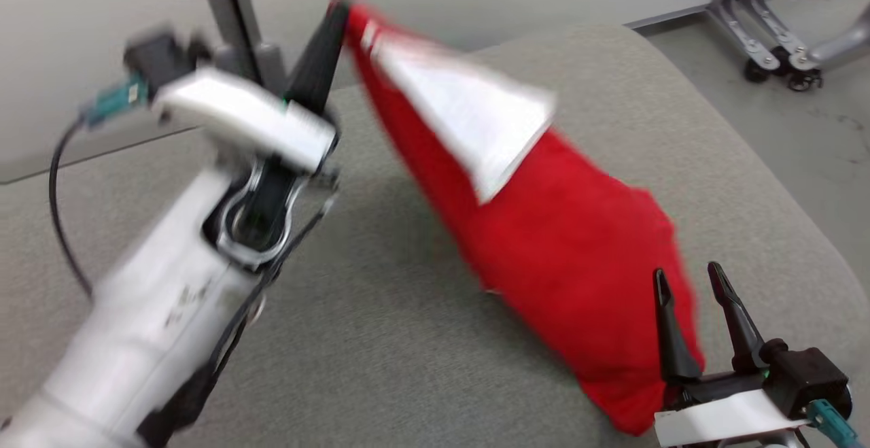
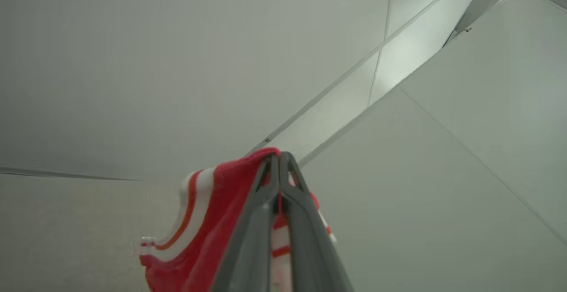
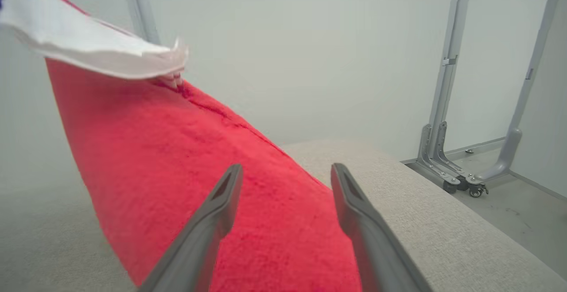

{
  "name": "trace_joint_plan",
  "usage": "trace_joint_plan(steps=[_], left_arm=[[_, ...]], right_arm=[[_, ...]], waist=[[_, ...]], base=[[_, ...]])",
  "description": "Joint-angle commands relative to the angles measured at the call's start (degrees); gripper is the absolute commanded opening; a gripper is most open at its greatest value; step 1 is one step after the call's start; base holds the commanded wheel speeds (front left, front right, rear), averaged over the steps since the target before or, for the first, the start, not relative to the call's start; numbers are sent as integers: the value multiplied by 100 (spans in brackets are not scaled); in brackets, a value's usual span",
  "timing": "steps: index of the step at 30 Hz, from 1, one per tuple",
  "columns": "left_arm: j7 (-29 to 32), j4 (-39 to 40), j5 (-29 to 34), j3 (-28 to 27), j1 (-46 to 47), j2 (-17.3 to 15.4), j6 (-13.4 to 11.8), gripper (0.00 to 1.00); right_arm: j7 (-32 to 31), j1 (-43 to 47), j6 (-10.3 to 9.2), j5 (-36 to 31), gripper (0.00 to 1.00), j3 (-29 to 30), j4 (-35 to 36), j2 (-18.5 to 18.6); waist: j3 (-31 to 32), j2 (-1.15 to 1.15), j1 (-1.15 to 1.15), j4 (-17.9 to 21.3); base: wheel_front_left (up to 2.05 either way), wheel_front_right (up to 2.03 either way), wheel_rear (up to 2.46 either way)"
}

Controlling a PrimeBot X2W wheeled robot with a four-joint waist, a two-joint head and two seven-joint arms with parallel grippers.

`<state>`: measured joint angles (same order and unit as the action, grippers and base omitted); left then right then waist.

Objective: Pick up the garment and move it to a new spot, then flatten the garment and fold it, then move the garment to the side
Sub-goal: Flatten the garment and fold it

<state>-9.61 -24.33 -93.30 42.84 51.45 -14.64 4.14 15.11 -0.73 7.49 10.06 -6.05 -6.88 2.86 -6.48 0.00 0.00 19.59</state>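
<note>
Nearest in the head view, the right gripper [image 1: 686, 271] sits at the lower right with its two dark fingers spread apart and nothing between them. A teal connector [image 1: 832, 417] juts from its wrist. The right wrist view looks along the same parted fingers of the right gripper [image 3: 286, 168] at red cloth just beyond the tips; whether they touch it I cannot tell.

The pale left forearm [image 1: 156, 312] rises from the lower left. It carries a dark marking too blurred to read and a black cable [image 1: 58, 183] looping off to a second teal connector [image 1: 115, 98].

The garment [image 1: 578, 251], a red fleecy piece, hangs in a long diagonal. Its lower end is down on the grey-beige cushion [image 1: 380, 366] beside the right gripper, and its top corner is lifted high. A white panel [image 1: 469, 115] lies across its upper part and also shows in the right wrist view [image 3: 79, 44]; no writing on it can be read.

The left gripper [image 1: 336, 9] pinches that top corner, fingers pressed together. The left wrist view shows the left gripper [image 2: 280, 155] clamped on the garment [image 2: 208, 221], and white and orange stripes along the edge.

Farther off, a grey metal frame on castors [image 1: 775, 47] stands on the floor by the pale wall [image 3: 310, 52].
</note>
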Motion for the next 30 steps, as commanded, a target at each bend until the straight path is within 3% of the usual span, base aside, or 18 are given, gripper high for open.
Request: trace_joint_plan(steps=[1,4,6,10,11,12,14,16,21,24,30], left_arm=[[56,-111,-17,78,-342,-185,-71,0],[-120,-504,19,81,-949,-553,-135,0],[-222,-729,84,50,-1155,-709,-50,0],[-459,-1210,145,-207,-1374,-796,96,0],[-494,-1355,166,-277,-1420,-752,112,44],[-529,-1462,251,-364,-1440,-734,132,100],[-554,-1640,626,-636,-1429,-731,146,100],[-558,-1662,1399,-1249,-1512,-732,145,100],[-552,-779,3594,-2731,-2545,-4,-203,100],[-552,-335,4413,-2877,-3197,508,-184,100],[-554,-471,4945,-2505,-3732,935,-163,100]], right_arm=[[6,34,-1,-82,100,-5,-18,4],[6,-87,-1,-173,100,-23,-18,9],[6,-165,-1,-198,100,-16,4,9],[6,-243,-1,-255,100,-38,59,8],[7,-237,-1,-261,100,-40,64,8],[6,-223,-1,-258,100,-41,64,10],[7,-169,-1,-235,100,-35,71,9],[6,-115,-1,-222,100,-39,84,9],[6,-26,-1,-234,100,22,85,9],[6,1,-1,-241,100,50,82,6],[7,-105,-1,-221,100,-33,59,9]], waist=[[-127,0,0,-219],[-257,0,0,-333],[-344,0,0,-392],[-460,0,0,-560],[-466,0,0,-591],[-472,0,0,-615],[-466,0,0,-664],[-474,0,0,-710],[-463,0,0,-833],[-454,0,0,-939],[-434,0,0,-1050]], base=[[0,0,0],[0,0,0],[0,0,0],[0,0,0],[0,0,0],[0,0,0],[0,0,0],[0,0,0],[0,0,0],[0,0,0],[0,0,0]])
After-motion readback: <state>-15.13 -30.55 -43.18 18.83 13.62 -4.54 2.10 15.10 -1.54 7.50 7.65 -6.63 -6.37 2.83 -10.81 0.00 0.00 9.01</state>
